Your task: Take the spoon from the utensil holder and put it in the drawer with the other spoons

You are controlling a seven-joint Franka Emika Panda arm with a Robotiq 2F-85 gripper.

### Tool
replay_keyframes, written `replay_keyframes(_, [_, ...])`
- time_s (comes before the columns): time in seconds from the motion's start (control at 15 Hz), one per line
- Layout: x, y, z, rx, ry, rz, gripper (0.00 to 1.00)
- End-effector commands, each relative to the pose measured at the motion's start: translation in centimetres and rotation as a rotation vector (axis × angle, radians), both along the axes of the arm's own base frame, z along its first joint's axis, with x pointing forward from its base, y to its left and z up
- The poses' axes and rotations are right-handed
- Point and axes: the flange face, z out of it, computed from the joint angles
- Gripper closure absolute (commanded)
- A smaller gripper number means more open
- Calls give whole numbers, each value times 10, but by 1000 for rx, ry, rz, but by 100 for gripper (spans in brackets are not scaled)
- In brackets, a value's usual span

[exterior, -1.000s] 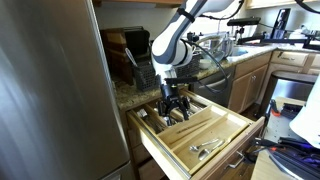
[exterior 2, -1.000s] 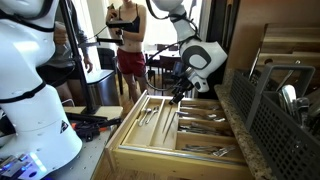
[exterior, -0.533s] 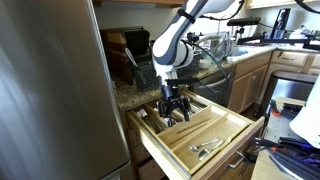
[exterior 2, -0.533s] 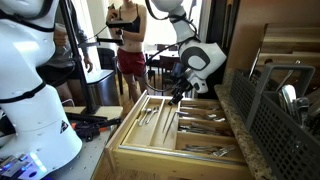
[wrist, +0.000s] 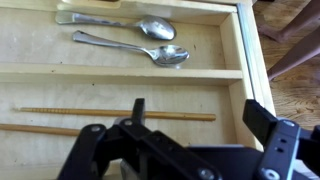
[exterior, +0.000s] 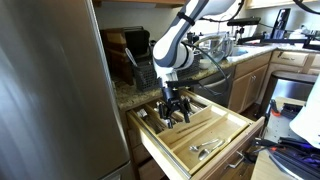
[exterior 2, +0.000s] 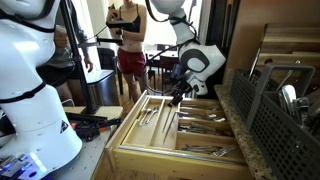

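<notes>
My gripper (wrist: 200, 118) stands open and empty low over the pale wooden drawer (exterior: 222, 138), also seen from the other side (exterior 2: 128, 140). In the wrist view two silvery spoons lie side by side in the far compartment, one at the back (wrist: 118, 22) and one nearer (wrist: 128, 46). I cannot tell which of them is the task's spoon. In both exterior views the gripper (exterior: 174, 110) (exterior 2: 178, 96) hangs over the drawer's back part. The black grid utensil holder (exterior: 143, 70) stands on the counter behind it and fills the foreground in an exterior view (exterior 2: 285, 125).
Wooden chopsticks (wrist: 110, 113) lie in the compartment under the gripper. More cutlery (exterior: 207, 147) lies near the drawer's back. A steel refrigerator (exterior: 45, 90) stands beside the drawer. A white robot (exterior 2: 30, 80) stands beside the drawer, with two people behind it.
</notes>
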Motion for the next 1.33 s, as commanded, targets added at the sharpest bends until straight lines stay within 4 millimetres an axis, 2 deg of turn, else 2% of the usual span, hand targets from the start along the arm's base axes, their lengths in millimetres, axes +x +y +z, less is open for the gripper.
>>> replay_keyframes(0.0, [-4,-2,-6,-3,-31,3,0])
replay_keyframes(1.27, [0,-2,-11,-7,-73,-6,0])
